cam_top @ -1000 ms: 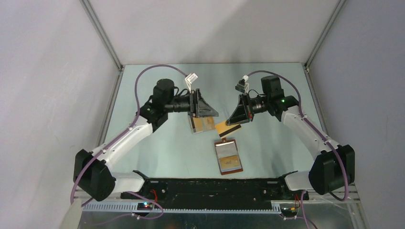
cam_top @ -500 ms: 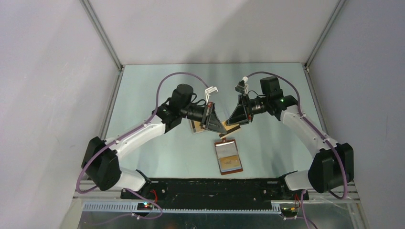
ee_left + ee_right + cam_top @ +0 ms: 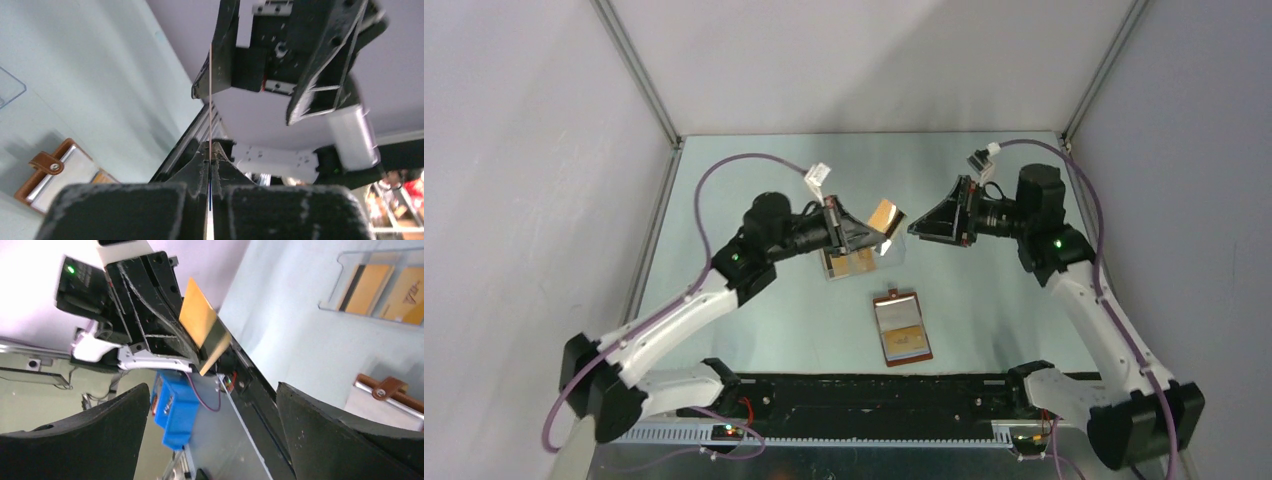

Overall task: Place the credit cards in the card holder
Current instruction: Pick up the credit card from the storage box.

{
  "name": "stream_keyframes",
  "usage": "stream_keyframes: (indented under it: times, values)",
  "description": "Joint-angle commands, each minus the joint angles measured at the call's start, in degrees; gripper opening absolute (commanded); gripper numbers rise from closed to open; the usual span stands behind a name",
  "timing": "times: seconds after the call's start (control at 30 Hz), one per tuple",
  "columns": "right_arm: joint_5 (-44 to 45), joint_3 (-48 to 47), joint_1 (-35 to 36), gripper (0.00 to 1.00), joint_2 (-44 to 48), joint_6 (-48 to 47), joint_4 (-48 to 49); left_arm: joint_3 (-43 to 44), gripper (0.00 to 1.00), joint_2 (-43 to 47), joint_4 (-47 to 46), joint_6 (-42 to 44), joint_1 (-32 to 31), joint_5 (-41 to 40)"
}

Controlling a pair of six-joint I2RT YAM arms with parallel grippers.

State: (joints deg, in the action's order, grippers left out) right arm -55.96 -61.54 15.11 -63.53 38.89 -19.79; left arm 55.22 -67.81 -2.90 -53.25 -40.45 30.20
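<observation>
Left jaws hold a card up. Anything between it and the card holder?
Nothing visible does. The card in the left gripper is airborne; the card holder lies open and uncovered. The right gripper, open, is off to one side.

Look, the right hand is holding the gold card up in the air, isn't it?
Not quite. The left hand is holding the gold card up in the air. The right hand is open and empty. The top view shows it.

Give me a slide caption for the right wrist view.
Left claw holds a credit card aloft, framed by the open right claw; card holder nearby.
</observation>
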Motion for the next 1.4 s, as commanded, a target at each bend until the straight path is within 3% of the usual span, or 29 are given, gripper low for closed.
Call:
stream_keyframes:
  times: [0.0,0.1,0.23,0.37,0.47,0.67,1.1,1.27,1.37]
  values:
    - [4.79,8.69,0.09,0.99,5.16,17.12,24.28,-5.84,0.0,7.82,-15.0,-10.52,-1.89,-18.67]
    - [3.92,10.86,1.06,0.96,5.52,23.31,31.61,-8.87,0.0,9.26,-21.55,-14.21,-2.82,-20.53]
    - [2.76,11.02,3.8,0.8,3.15,27.27,40.83,-10.07,0.0,8.84,-27.24,-16.49,-3.22,-18.25]
    - [3.05,10.8,5.34,0.73,0.86,30.87,48.02,-11.37,0.0,8.81,-29.43,-17.86,-3.62,-17.66]
    - [3.38,9.31,6.02,0.7,-1.66,31.87,49.51,-11.97,0.0,9.06,-30.38,-18.34,-3.92,-17.98]
    - [5.61,6.66,8.7,0.52,-5.0,32.8,51.79,-12.24,0.0,9.03,-30.63,-18.14,-3.96,-17.83]
    - [3.97,4.59,10.81,0.28,-7.63,34.82,54.1,-13.16,0.0,8.56,-30.59,-17.56,-3.86,-18.37]
    - [3.05,4.59,11.55,0.14,-8.08,35.71,55.1,-13.0,0.0,7.95,-30.6,-17.36,-3.9,-17.94]
    - [2.41,4.59,12.02,0.0,-8.36,35.89,55.99,-13.0,0.03,7.46,-30.61,-17.34,-3.86,-17.29]
